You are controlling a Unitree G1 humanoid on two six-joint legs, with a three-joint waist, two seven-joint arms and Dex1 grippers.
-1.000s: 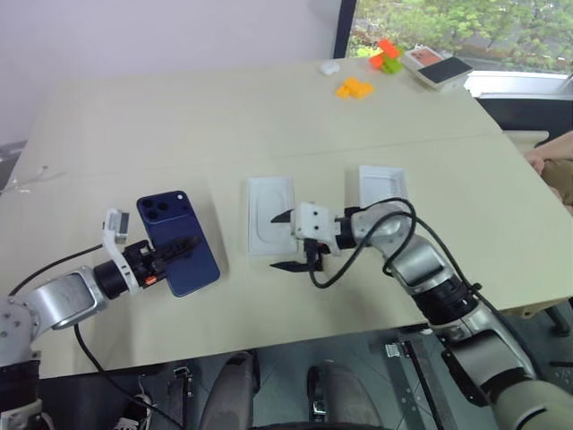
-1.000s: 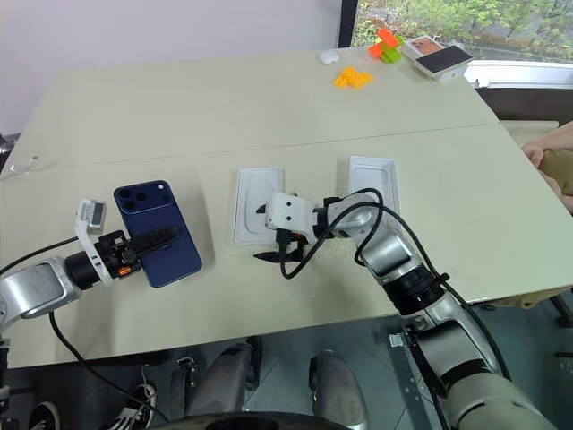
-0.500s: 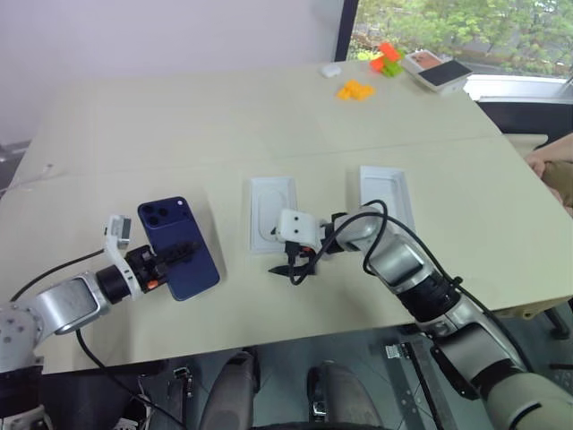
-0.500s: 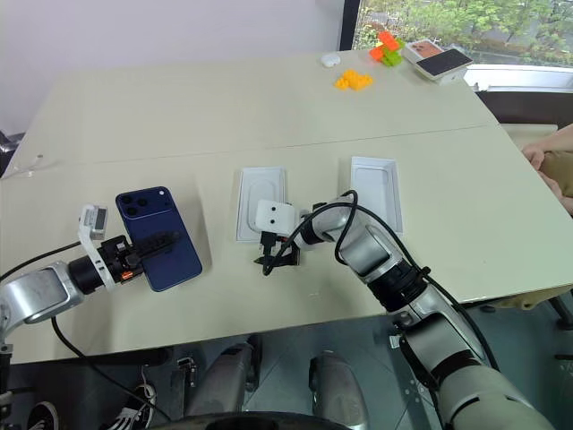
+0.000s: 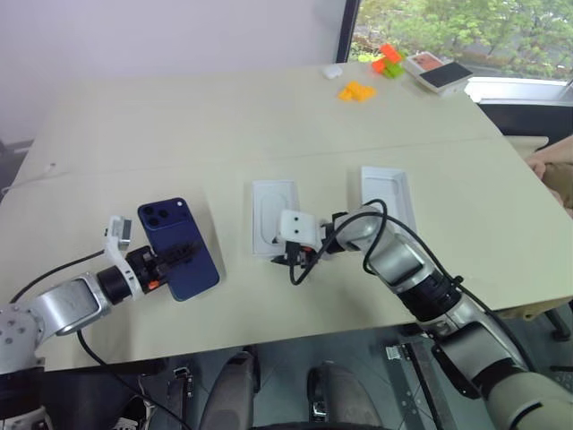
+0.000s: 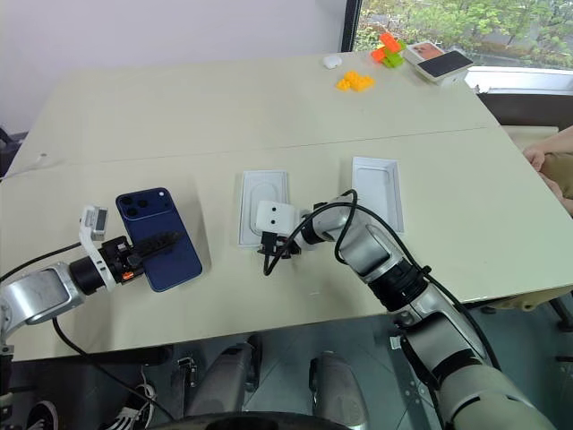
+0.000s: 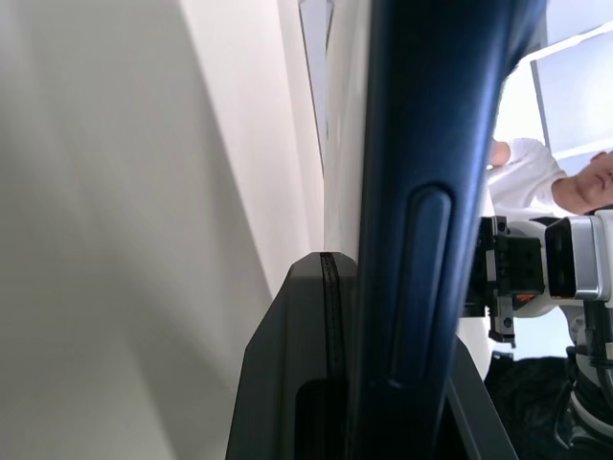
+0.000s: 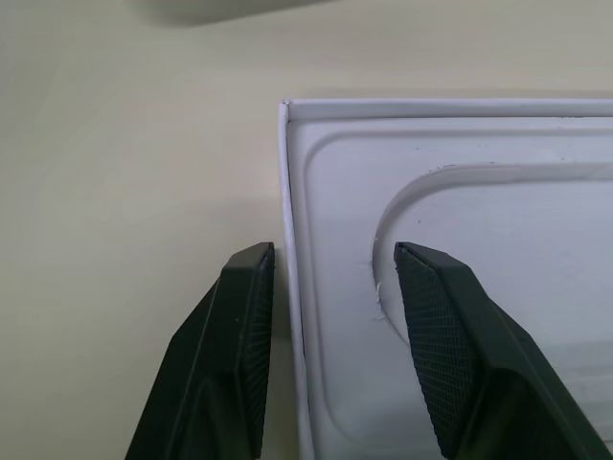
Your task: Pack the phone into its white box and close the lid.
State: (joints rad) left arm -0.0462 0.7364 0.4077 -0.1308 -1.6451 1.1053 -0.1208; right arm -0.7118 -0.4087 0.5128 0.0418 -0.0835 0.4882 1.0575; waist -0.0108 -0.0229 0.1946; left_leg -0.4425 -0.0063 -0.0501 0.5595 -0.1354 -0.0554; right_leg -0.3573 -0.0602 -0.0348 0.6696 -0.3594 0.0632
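The dark blue phone (image 5: 172, 231) is up off the table at the left, camera bump at its far end, with my left gripper (image 5: 179, 256) shut on its near part; in the left wrist view the phone's edge (image 7: 431, 144) runs up between the fingers (image 7: 297, 383). The white box (image 5: 273, 215) lies mid-table with a recessed insert in it. My right gripper (image 8: 330, 251) is at its near corner, open, one finger outside the box's thin wall (image 8: 287, 240) and one over the oval recess. The lid (image 5: 387, 195) lies inside up, to the right.
At the far right of the table are orange blocks (image 5: 355, 90), red and green blocks (image 5: 387, 57) and a white box with a black and red top (image 5: 437, 71). A person's hand (image 5: 551, 163) rests at the right edge. A cable loops beside my right wrist.
My right gripper dropped to the box's near corner, and its fingers have drawn closer together. The left gripper and the phone held still.
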